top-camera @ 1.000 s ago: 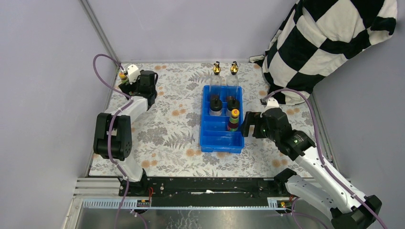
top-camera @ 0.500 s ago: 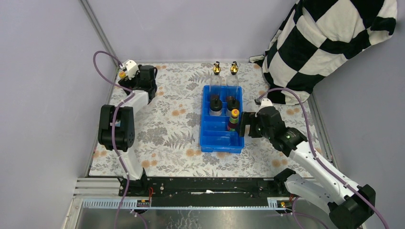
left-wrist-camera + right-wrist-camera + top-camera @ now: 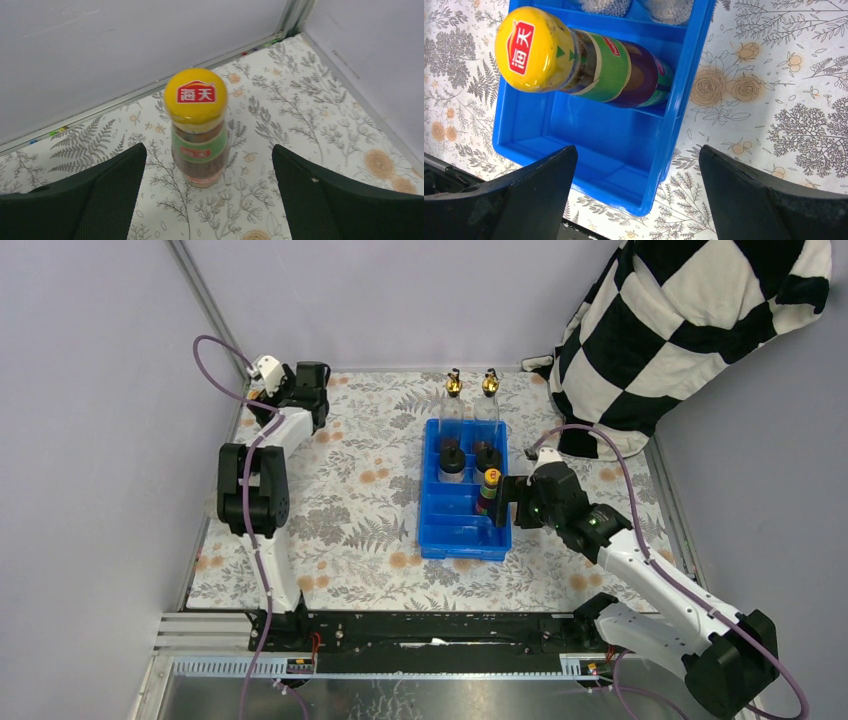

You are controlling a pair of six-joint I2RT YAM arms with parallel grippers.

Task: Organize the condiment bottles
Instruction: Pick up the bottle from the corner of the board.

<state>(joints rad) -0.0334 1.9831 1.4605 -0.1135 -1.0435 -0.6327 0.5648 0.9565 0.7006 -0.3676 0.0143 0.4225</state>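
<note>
Left claw [image 3: 205,152] spread wide, facing upright yellow-capped sauce bottle [image 3: 197,130] well left of blue tray [image 3: 455,537]; probably light, rigid, slick, breakable glass, so I'd pinch its labelled body below cap.

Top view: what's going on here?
Two arms are sorting condiment bottles into a blue tray. The left claw, open, faces a yellow-capped sauce bottle standing on the cloth in the far left corner. The right claw, open, hovers at the tray's right side near the matching bottle standing inside. Neither holds anything. Two black-capped bottles stand in the tray behind it.
</note>
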